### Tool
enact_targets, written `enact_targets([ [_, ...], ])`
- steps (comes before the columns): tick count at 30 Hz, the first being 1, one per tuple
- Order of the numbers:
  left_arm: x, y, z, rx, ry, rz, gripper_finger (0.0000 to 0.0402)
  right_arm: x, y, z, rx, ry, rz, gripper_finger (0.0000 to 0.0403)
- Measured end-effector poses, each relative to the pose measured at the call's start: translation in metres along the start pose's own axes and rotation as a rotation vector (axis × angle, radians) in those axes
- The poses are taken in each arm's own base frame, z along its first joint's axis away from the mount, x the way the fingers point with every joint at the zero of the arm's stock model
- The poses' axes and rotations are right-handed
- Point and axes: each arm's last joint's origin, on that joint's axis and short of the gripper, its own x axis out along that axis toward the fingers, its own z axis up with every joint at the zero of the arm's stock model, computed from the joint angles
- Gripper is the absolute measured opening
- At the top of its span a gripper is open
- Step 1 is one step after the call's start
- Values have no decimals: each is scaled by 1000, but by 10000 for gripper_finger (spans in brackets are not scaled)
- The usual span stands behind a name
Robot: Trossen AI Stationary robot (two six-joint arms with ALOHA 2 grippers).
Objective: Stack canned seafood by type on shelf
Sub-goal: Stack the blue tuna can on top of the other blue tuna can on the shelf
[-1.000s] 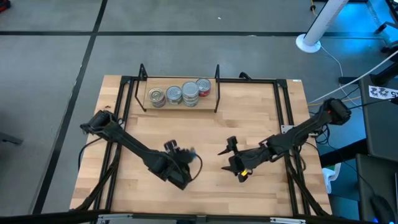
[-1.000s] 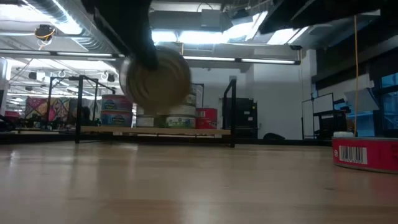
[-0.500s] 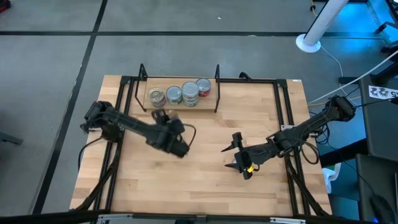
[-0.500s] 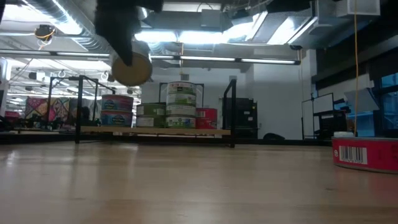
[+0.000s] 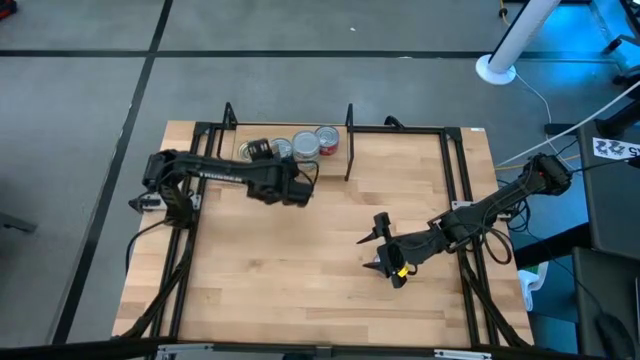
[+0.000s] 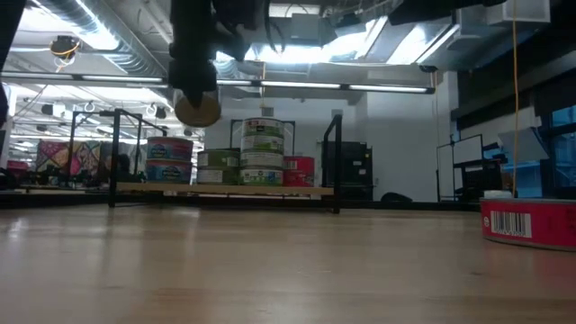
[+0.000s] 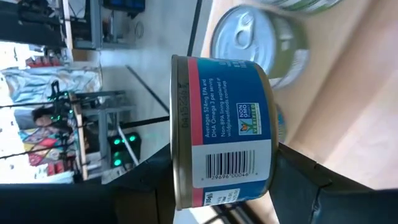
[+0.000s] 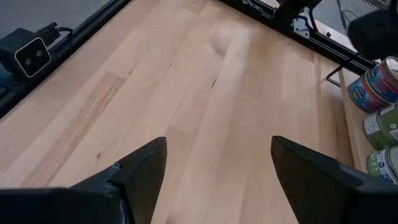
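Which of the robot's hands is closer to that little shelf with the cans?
The left. The left hand is up at the shelf, gripping a blue-labelled can above its left end. The right hand hangs open over the tabletop's middle, well short of it.

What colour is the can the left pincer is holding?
Blue with a pink-red band, clearest in the left wrist view: can.

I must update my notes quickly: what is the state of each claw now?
Left claw: closed on a blue-label can, held above the shelf.
Right claw: open, empty, over the table.
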Motion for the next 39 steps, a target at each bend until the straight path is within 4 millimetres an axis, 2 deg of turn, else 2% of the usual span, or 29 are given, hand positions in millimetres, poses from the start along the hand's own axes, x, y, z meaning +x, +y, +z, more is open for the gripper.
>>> enact_targets([
  [8, 26, 20, 6, 43, 73, 40, 187, 0, 0, -2, 29, 21, 3, 289],
  [15, 30, 27, 4, 78, 83, 44, 187, 0, 1, -6, 62, 64, 6, 289],
  [24, 25, 42, -31, 16, 68, 39, 187, 0, 1, -7, 64, 67, 7, 289],
  [39, 47, 16, -47, 61, 100, 40, 187, 0, 0, -2, 79, 23, 1, 289],
])
